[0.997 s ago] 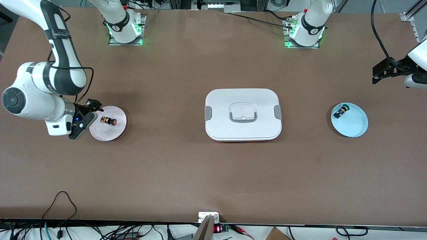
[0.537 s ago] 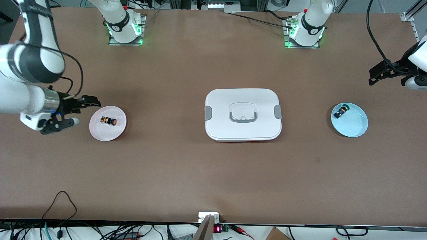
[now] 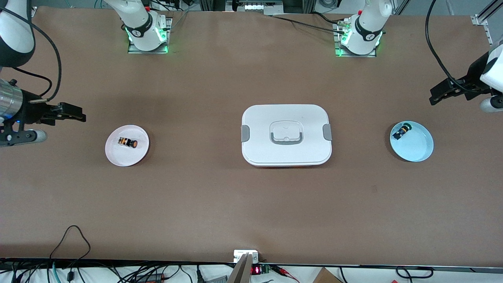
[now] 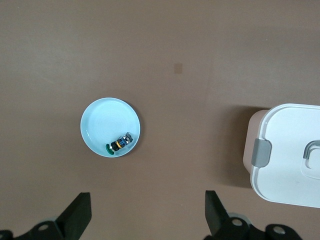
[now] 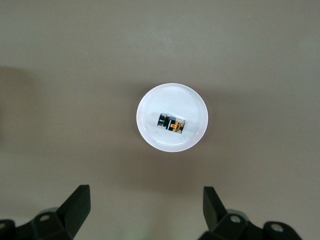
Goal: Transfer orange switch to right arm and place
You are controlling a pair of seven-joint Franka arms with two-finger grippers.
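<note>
Wide matte brown table [image 3: 220,204] spanning the view; tangled black cables [image 3: 70,271] lying along its near edge (green lights glowing at its top).

A robotics lab, not a home. Two arm bases [image 3: 147,33] [image 3: 358,37], lit green, are bolted on metal plates along the far edge of a bare brown table [image 3: 251,204]. Loose cables [image 3: 70,243] and a small red readout [image 3: 256,270] hang at its near edge, with aluminium framing [image 3: 482,21] at one far corner.
</note>
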